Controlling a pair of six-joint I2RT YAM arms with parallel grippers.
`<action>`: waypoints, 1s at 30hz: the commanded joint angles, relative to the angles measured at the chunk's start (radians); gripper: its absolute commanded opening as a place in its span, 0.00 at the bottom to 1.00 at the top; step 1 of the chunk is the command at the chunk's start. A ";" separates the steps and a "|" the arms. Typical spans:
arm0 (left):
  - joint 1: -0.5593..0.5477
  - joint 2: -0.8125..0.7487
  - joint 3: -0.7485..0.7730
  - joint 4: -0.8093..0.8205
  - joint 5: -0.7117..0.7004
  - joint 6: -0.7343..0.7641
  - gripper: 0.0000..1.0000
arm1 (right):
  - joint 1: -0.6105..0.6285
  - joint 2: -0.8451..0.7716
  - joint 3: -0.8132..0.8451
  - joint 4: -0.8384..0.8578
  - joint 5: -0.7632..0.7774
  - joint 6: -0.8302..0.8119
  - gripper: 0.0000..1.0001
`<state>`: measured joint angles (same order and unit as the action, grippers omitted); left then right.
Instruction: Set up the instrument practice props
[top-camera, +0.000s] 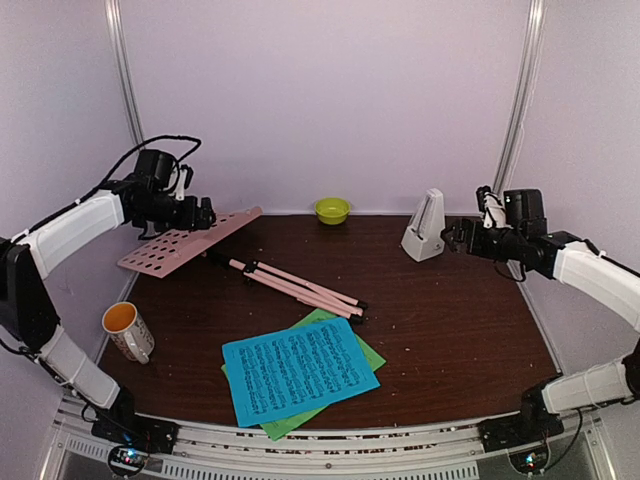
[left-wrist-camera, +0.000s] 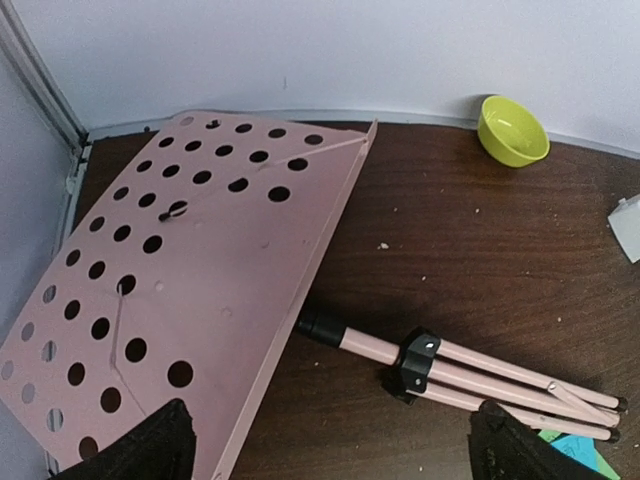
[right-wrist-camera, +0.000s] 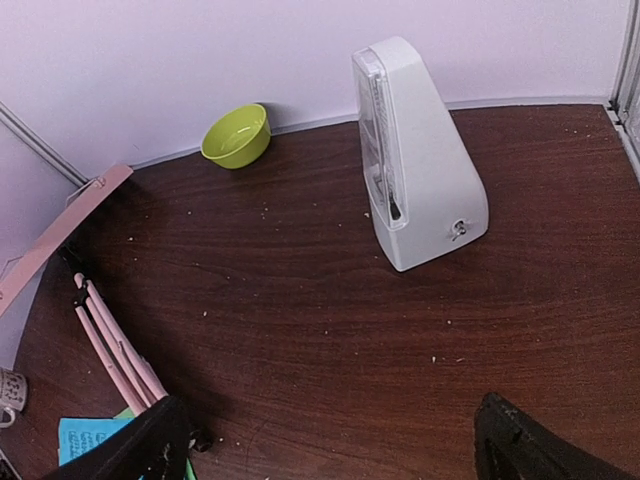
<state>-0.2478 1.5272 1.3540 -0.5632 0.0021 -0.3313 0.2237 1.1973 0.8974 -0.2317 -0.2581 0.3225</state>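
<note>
The pink perforated music stand (top-camera: 190, 241) lies on the table at the back left, its desk tilted up and its folded tripod legs (top-camera: 300, 285) stretching toward the middle. In the left wrist view its desk (left-wrist-camera: 200, 270) and legs (left-wrist-camera: 500, 375) fill the frame. A blue music sheet (top-camera: 298, 367) lies over a green music sheet (top-camera: 368, 352) near the front. The white pyramid metronome (top-camera: 425, 227) stands upright at the back right, also in the right wrist view (right-wrist-camera: 420, 160). My left gripper (top-camera: 205, 214) hangs open above the stand's desk. My right gripper (top-camera: 452, 236) is open just right of the metronome, apart from it.
A lime-green bowl (top-camera: 332, 209) sits against the back wall, seen too by the left wrist (left-wrist-camera: 512, 130) and right wrist (right-wrist-camera: 237, 135). A white mug (top-camera: 128, 330) with an orange inside stands at the front left. White walls close the table on three sides.
</note>
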 joint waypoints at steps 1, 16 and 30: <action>0.022 0.069 0.165 -0.022 0.097 0.060 0.98 | 0.002 0.061 0.090 -0.039 -0.076 0.049 1.00; 0.159 0.430 0.590 -0.233 0.345 0.221 0.98 | 0.021 0.134 0.153 -0.069 -0.074 0.073 1.00; 0.143 0.549 0.569 -0.291 0.446 0.297 0.83 | 0.073 0.130 0.153 -0.005 -0.169 0.085 1.00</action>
<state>-0.0902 2.0552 1.9518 -0.8421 0.4137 -0.0723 0.2832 1.3281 1.0245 -0.2749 -0.3965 0.3931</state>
